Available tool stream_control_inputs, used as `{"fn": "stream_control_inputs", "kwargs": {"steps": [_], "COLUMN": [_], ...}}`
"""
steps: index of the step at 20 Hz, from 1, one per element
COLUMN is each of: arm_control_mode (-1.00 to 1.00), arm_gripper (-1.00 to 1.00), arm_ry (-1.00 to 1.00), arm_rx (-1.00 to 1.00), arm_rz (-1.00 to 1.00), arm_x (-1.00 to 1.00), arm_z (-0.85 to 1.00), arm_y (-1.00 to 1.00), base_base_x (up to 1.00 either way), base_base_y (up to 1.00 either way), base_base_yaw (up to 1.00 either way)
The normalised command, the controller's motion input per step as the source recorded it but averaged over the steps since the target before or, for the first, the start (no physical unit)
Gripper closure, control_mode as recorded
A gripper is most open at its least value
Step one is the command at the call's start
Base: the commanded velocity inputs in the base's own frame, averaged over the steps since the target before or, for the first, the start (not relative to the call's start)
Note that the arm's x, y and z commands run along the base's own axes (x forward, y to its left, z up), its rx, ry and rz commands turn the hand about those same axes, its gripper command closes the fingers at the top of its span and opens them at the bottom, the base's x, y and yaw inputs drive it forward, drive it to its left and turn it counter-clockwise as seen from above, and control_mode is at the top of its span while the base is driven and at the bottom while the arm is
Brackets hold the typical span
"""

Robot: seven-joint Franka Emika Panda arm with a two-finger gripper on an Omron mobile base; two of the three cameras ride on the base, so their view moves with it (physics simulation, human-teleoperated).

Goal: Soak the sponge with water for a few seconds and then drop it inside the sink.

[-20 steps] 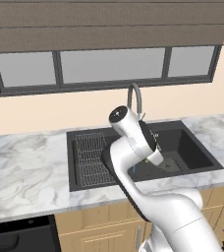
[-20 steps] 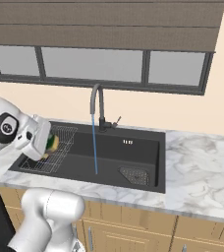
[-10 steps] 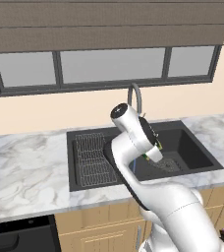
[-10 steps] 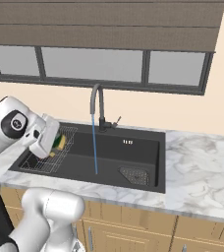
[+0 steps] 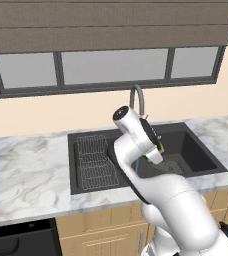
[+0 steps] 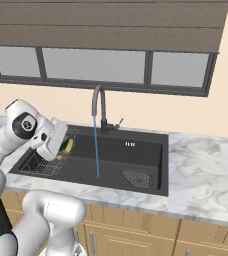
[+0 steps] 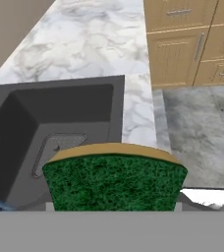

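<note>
So far we grip the sponge (image 6: pixel 66 145) in our gripper (image 6: pixel 61 148), at nine o'clock from the water (image 6: pixel 95 147); soaking and dropping into the sink (image 6: pixel 146 180) remain.

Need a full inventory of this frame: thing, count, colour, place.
sponge: 1, green over yellow, held above the sink's rack side
water: 1 stream, light blue, falling from the faucet into the basin
sink: 1, matte black, set in the counter
faucet: 1, dark, curved, behind the sink
wire rack: 1, grey, sink's left part
counter: 1, white marble
cabinets: wood, below the counter
window: 1, dark frame, under a brown blind
gripper: 1, white, shut on the sponge
</note>
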Motion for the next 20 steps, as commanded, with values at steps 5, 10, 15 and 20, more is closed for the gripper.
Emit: {"fn": "stream_control_inputs", "kwargs": {"steps": [5, 10, 15, 20], "arm_control_mode": [-1.0, -1.0, -1.0, -1.0], "arm_gripper": [1.0, 1.0, 1.0, 1.0], "arm_ry": [0.0, 0.07, 0.14, 0.15], "arm_rx": [0.0, 0.0, 0.0, 0.0], "arm_rz": [-0.04, -0.04, -0.02, -0.01], "arm_x": [0.27, 0.27, 0.11, 0.02], "arm_z": [-0.22, -0.13, -0.12, -0.08], "arm_y": [-0.07, -0.14, -0.15, -0.1], "base_base_x": [0.0, 0.0, 0.0, 0.0], "base_base_y": [0.0, 0.0, 0.0, 0.0], "base_base_yaw": [0.0, 0.0, 0.0, 0.0]}}
